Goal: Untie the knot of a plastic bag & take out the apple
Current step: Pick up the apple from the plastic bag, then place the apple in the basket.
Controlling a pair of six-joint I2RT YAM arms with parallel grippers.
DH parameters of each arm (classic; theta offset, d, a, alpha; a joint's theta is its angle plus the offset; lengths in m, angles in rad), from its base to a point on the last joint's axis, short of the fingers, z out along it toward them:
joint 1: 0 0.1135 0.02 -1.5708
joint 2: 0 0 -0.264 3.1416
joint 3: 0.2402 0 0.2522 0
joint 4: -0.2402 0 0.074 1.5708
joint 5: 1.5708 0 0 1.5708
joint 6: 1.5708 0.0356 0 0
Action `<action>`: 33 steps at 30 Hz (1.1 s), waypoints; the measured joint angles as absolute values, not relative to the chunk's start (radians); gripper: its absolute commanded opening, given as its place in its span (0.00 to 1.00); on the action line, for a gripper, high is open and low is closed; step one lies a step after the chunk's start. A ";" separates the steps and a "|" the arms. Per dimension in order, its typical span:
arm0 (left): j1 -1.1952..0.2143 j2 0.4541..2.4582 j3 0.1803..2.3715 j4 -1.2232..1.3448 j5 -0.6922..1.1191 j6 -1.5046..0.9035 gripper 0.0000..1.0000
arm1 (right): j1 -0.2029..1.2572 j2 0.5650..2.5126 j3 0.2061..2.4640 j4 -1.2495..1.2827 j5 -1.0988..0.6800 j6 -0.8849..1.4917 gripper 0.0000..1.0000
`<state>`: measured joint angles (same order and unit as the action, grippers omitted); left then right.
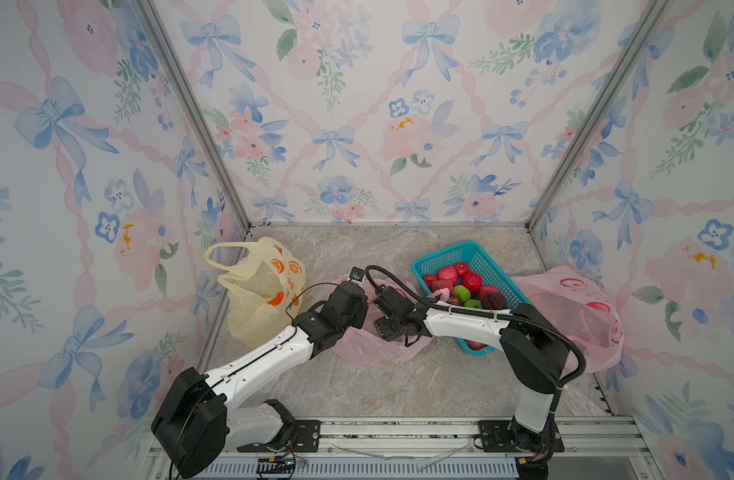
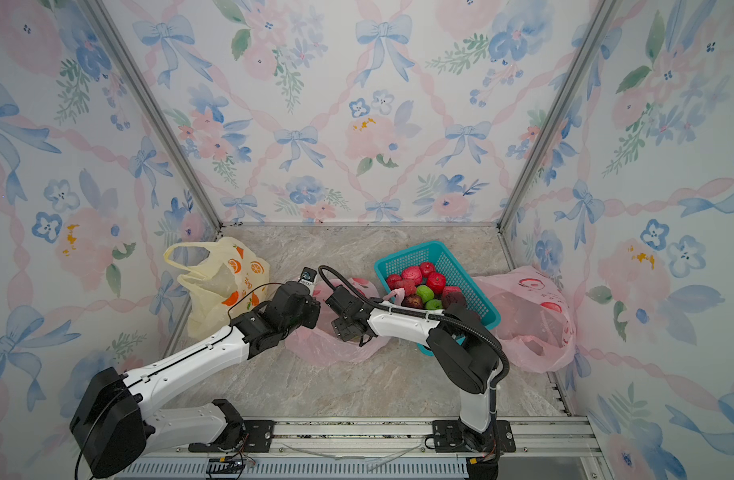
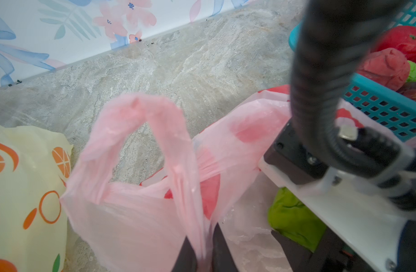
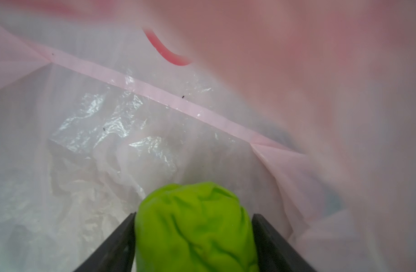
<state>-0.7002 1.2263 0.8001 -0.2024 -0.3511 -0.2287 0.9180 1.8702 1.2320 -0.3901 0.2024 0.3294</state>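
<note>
A pink plastic bag (image 1: 369, 351) lies mid-table in both top views, its mouth open with no knot showing. My left gripper (image 3: 202, 235) is shut on a bunched strip of the bag's rim below the handle loop (image 3: 141, 113) and holds it up. My right gripper (image 4: 194, 215) reaches inside the bag, its two black fingers pressed on either side of a wrinkled green apple (image 4: 195, 226). The same apple (image 3: 294, 216) shows under the right arm in the left wrist view. In the top views both wrists (image 2: 315, 309) meet over the bag and hide the fingers.
A teal basket (image 1: 481, 257) with several red, green and dark fruits stands back right, just behind the right arm. A cream bag with orange prints (image 1: 257, 291) stands at the left wall. Another pink bag (image 1: 573, 316) lies against the right wall.
</note>
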 measured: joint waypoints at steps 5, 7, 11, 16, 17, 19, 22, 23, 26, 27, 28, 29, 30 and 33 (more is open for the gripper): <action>-0.696 1.230 0.800 -0.199 -0.351 -0.229 0.13 | 0.911 1.845 1.231 -0.392 0.163 0.329 0.50; -0.693 1.240 0.800 -0.193 -0.351 -0.229 0.13 | 0.902 1.815 1.222 -0.382 0.125 0.328 0.49; -0.690 1.255 0.800 -0.188 -0.351 -0.229 0.13 | 0.876 1.713 1.178 -0.339 0.046 0.325 0.48; -0.683 1.268 0.806 -0.181 -0.351 -0.230 0.13 | 0.834 1.533 1.118 -0.246 -0.070 0.321 0.48; -0.680 1.273 0.811 -0.179 -0.348 -0.230 0.13 | 0.828 1.506 1.110 -0.226 -0.089 0.320 0.48; -0.674 1.284 0.819 -0.169 -0.343 -0.231 0.13 | 0.812 1.442 1.083 -0.169 -0.141 0.312 0.48; -0.672 1.306 0.833 -0.150 -0.335 -0.233 0.13 | 0.793 1.369 1.045 -0.095 -0.209 0.305 0.48; -0.672 1.312 0.835 -0.144 -0.331 -0.233 0.13 | 0.788 1.352 1.038 -0.081 -0.219 0.302 0.49; -0.671 1.323 0.837 -0.125 -0.319 -0.233 0.13 | 0.761 1.292 1.016 -0.057 -0.232 0.291 0.50; -0.670 1.325 0.839 -0.121 -0.317 -0.233 0.14 | 0.745 1.266 1.007 -0.055 -0.226 0.287 0.50; -0.670 1.327 0.844 -0.117 -0.317 -0.232 0.14 | 0.726 1.235 0.997 -0.055 -0.212 0.284 0.50; -0.669 1.328 0.847 -0.113 -0.318 -0.232 0.14 | 0.709 1.208 0.990 -0.058 -0.193 0.279 0.50; -0.667 1.329 0.851 -0.108 -0.319 -0.232 0.15 | 0.685 1.171 0.982 -0.063 -0.167 0.276 0.50; -0.665 1.337 0.873 -0.102 -0.336 -0.230 0.16 | 0.617 1.075 0.976 -0.097 -0.071 0.266 0.50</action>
<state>-0.6655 1.3369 0.8726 -0.1017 -0.3363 -0.2298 0.6167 1.0748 0.9756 -0.0967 -0.0711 0.2661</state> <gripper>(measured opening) 0.157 0.613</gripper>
